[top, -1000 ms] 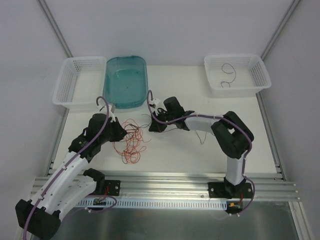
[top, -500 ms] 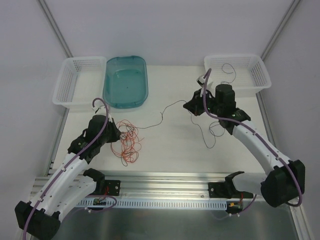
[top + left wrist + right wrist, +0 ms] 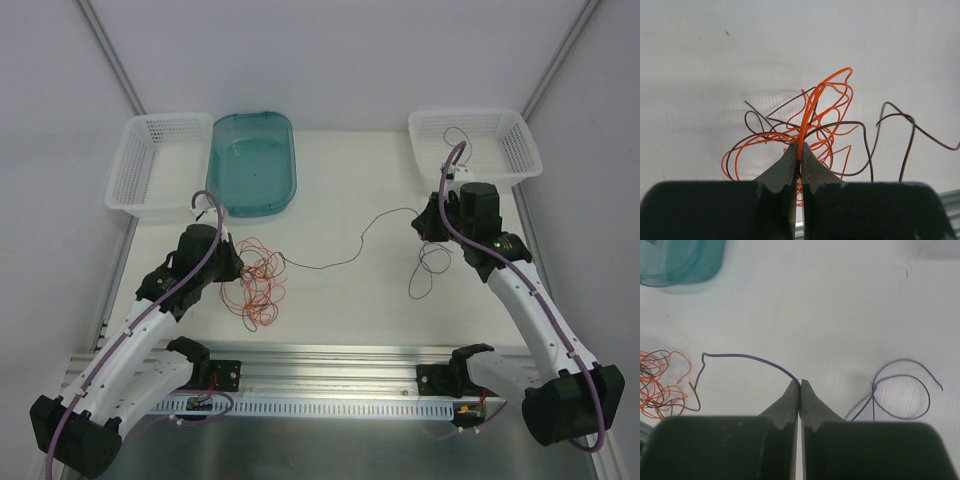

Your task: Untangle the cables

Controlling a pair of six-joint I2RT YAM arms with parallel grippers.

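Observation:
The cables lie as an orange-red and black tangle (image 3: pixel 262 290) left of centre on the white table. My left gripper (image 3: pixel 241 268) sits at its upper left edge. In the left wrist view that gripper (image 3: pixel 799 152) is shut on an orange strand (image 3: pixel 812 105), with dark strands (image 3: pixel 867 145) looped around it. One dark purple cable (image 3: pixel 350 258) runs from the tangle rightward to my right gripper (image 3: pixel 421 224). In the right wrist view this gripper (image 3: pixel 799 384) is shut on the purple cable (image 3: pixel 750 357), whose far end hangs in a knotted loop (image 3: pixel 905 390).
A teal tub (image 3: pixel 251 162) stands at the back left beside a white basket (image 3: pixel 150 165). Another white basket (image 3: pixel 475 150) at the back right holds a dark strand (image 3: pixel 458 135), close behind my right gripper. An aluminium rail (image 3: pixel 330 365) borders the near edge.
My right arm has swung from beside the tangle far to the right, drawing the dark purple cable out across the table. The left gripper stayed at the tangle, still shut.

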